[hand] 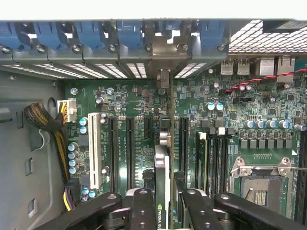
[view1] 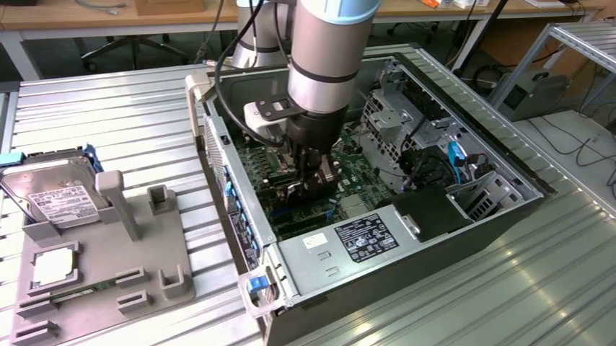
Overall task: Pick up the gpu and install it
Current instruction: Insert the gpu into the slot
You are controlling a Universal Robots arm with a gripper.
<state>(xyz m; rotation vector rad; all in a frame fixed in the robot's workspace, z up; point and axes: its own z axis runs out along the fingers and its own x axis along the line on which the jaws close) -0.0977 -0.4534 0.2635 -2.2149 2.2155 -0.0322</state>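
claw [hand: 165, 200] grasping gpu [hand: 162, 165] | inside case [view1: 322, 277] | ribbed metal table [view1: 115, 108] | wooden desks [view1: 68, 16] behind

Arm [view1: 327, 58] vertical, claw [hand: 165, 199] pointing straight down, clamped tight.

Exterior view: high beside the case [view1: 219, 151], looking obliquely down inside. Wrist view: close above motherboard [hand: 134, 100], straight down past gripper [hand: 165, 196]. Shared: motherboard.

I log the computer case [view1: 216, 140] lying open on the table [view1: 115, 108], the holder tray [view1: 154, 252] at the exterior view's left carrying 1 hard drive [view1: 53, 191] and, nearer the camera, 1 CPU chip [view1: 53, 265], and inside the case the gpu [hand: 163, 163] on edge between the gripper [hand: 165, 206] fingers, over the motherboard [hand: 129, 96] slots.
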